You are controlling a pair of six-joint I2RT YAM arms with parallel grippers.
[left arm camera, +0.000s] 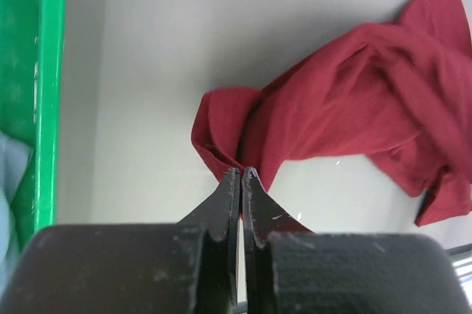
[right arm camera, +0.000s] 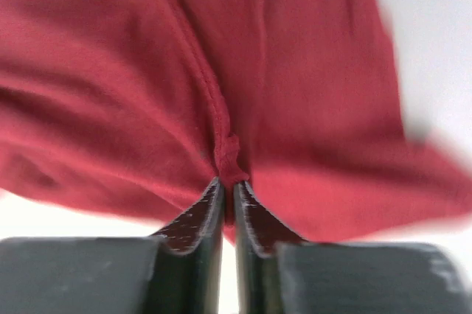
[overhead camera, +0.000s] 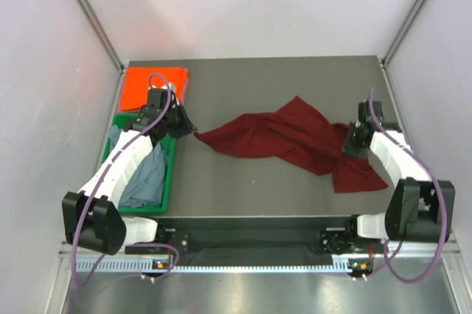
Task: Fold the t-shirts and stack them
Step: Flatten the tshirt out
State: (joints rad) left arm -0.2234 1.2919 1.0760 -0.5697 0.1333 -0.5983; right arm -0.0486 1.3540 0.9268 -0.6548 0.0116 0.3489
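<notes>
Mid-table, reaching to the R: maroon shirt (overhead camera: 287, 141), crumpled, not folded, lying on grey table (overhead camera: 258, 82). Left end pulled to a point, right end fanning out toward near R edge.

At that left point: L gripper (left arm camera: 242, 172), fingers pressed together, nipping the cloth's very edge. Hard to tell from L wrist cam how much fabric sits btwn the tips; only a sliver shows.

On the right part: R gripper (right arm camera: 227, 181), fingers nearly together, clamped on a bunched bit of seam. R wrist view blurred and filled w/ red cloth, so can't say which part of the shirt that is (sleeve, collar or hem). In top view, tips hidden by the wrist housing.

Far L corner: orange shirt (overhead camera: 151, 87), folded flat, near edge partly covered by L arm (overhead camera: 122, 163). Touching the tray or not: can't tell.

Nearer, along L edge: green tray (overhead camera: 170, 174) w/ grey-blue shirt (overhead camera: 147, 178) heaped inside, unfolded, much of both hidden under L arm. In L wrist view, only the tray rim and a scrap of pale blue cloth, cut off at frame edge.
</notes>
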